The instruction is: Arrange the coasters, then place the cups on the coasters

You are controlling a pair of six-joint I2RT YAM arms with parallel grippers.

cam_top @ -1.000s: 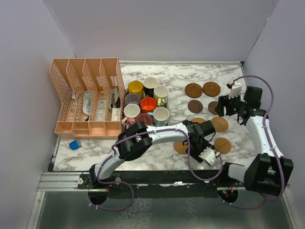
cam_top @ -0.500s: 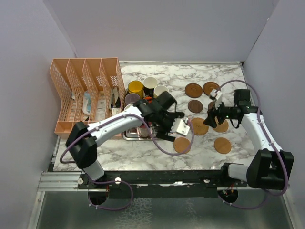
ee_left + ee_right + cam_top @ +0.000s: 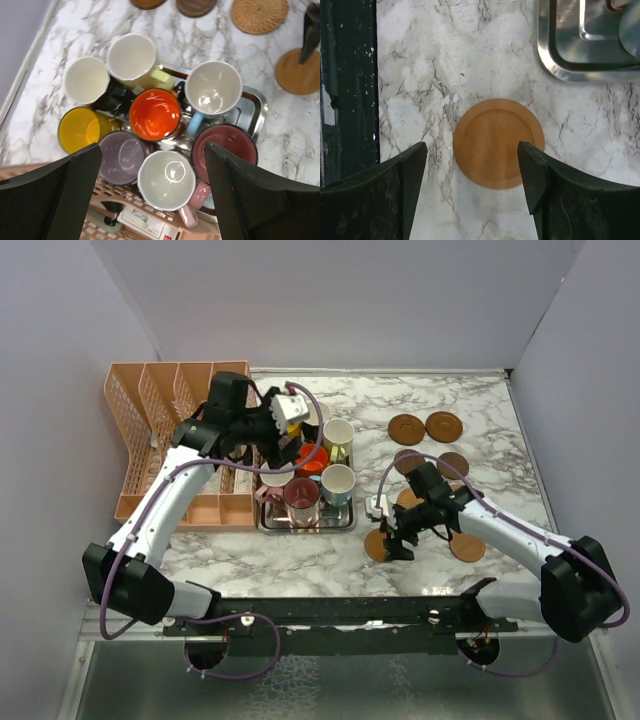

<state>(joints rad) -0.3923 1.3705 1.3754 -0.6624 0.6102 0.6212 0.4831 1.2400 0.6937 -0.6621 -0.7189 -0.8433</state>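
Right gripper (image 3: 471,150) nearer: jaws wide, empty, coaster (image 3: 498,143) flat on table directly below, framed between fingers, just off tray (image 3: 555,70) corner. Left gripper (image 3: 153,147) spread wide, empty, above cups (image 3: 155,113) clustered on tray

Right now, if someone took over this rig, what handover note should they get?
Left gripper: open, empty, above the eight small handled cups clustered on and beside the rectangular steel tray.
Right gripper: open, empty, over a tan round wooden coaster on the marble near the tray's corner.
Other round coasters lie spread on the marble right of the tray; the right arm hides some.
Done: no cup on a coaster yet. Left: finish arranging coasters, then set each cup on one.
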